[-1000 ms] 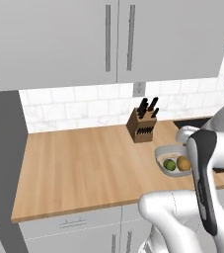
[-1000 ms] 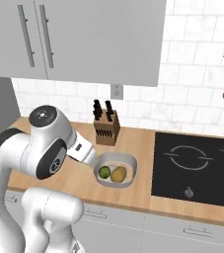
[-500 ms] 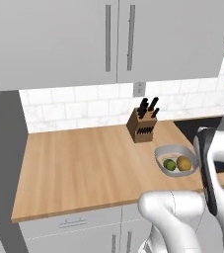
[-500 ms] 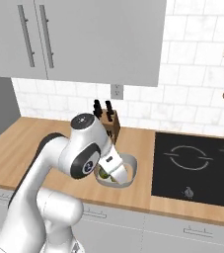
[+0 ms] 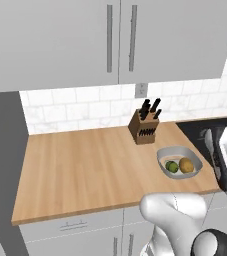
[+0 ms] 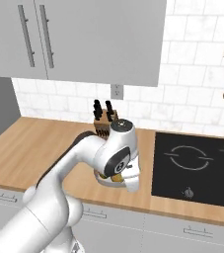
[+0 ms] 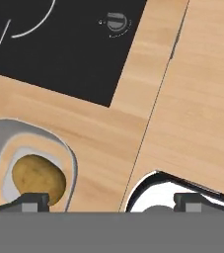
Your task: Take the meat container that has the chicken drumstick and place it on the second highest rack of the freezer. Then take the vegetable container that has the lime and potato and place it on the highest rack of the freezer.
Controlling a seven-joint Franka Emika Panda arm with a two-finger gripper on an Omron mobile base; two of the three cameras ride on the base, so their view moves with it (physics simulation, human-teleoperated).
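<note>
Right of the dark wooden knife block (image 5: 144,129), the shallow grey oval vegetable container (image 5: 179,160) sits on the counter, holding the green lime (image 5: 171,166) and yellow-orange potato (image 5: 186,165). It looks light, rigid, likely slick; grasp its rim. The gripper (image 7: 111,200) hovers beside it, fingers spread.

Both base views face the counter (image 5: 85,165), hand view close above

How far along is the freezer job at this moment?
Only the meat container's part looks finished. The vegetable container, holding the lime and potato, sits on the counter beside the cooktop. The gripper hovers by its rim, jaws apart and empty. Grasping and shelving remain.
</note>
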